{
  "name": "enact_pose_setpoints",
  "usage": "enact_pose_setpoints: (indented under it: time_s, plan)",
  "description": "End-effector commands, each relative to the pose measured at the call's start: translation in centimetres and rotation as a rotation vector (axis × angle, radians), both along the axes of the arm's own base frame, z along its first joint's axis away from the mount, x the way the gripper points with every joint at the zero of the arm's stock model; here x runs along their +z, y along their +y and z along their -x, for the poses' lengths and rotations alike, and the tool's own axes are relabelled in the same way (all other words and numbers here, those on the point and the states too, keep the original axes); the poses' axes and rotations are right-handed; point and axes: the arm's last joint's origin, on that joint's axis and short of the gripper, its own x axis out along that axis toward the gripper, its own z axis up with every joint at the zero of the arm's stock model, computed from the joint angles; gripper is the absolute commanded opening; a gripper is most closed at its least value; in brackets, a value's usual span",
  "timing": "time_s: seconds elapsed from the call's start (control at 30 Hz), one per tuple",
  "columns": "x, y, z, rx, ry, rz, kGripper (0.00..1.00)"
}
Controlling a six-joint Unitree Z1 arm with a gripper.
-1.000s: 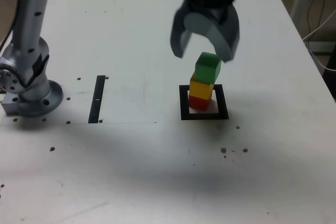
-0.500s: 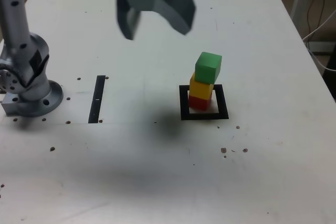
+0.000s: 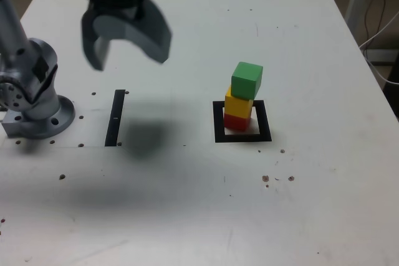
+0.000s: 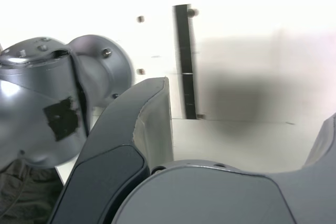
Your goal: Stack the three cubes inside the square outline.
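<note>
With the pincer [image 3: 131,51] wide open and empty, the light-looking, rigid green cube [image 3: 247,80] would best be gripped by opposite sides.

green cube [image 3: 247,80], yellow-orange cube [image 3: 239,102], red cube [image 3: 237,122], black square outline [image 3: 264,121]

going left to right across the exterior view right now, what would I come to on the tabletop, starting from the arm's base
The arm's base, then the black strip, then the black square outline with the stack of red, yellow and green cubes.
</note>
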Motion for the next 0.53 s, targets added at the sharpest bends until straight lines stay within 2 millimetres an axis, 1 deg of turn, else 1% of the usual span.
enact_pose_setpoints:
  time_s: [0.0, 0.2, 0.33, 0.5]
  plan:
    - [-0.9, 0.0, 0.6, 0.019, -0.008, 0.016, 1.0]
    - [-3.4, -0.1, 1.6, 0.047, 0.001, 0.093, 1.0]
    - [-4.1, -0.3, 1.7, 0.047, 0.009, 0.133, 1.0]
    - [-5.0, -0.3, 2.1, 0.046, 0.017, 0.141, 1.0]
